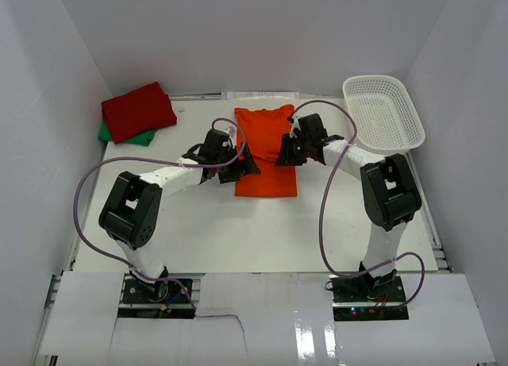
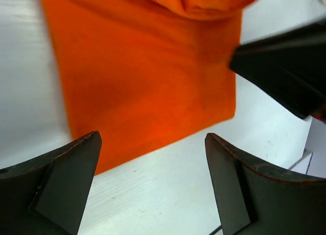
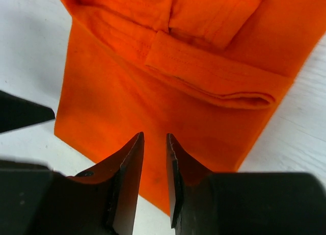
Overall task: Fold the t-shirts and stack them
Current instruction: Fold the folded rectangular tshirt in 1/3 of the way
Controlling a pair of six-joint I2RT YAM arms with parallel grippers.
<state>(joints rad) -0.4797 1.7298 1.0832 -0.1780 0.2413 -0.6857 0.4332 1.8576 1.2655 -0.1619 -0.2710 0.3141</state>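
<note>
The orange t-shirt (image 1: 266, 156) lies partly folded at the table's middle, its upper part doubled over the lower. My left gripper (image 1: 240, 166) hovers at its left edge, and in the left wrist view this gripper (image 2: 152, 136) is wide open and empty over the orange t-shirt's (image 2: 147, 77) border. My right gripper (image 1: 285, 153) is over the shirt's right side. In the right wrist view its jaws (image 3: 155, 135) stand a narrow gap apart with nothing between them, above the orange cloth (image 3: 153, 97) and its folded sleeve (image 3: 214, 77). A folded red t-shirt (image 1: 139, 110) rests on a green one (image 1: 121, 135) at the back left.
A white mesh basket (image 1: 383, 112) sits tilted at the back right corner. White walls enclose the table on three sides. The right arm's dark finger (image 2: 285, 74) shows in the left wrist view, close to the shirt's far edge.
</note>
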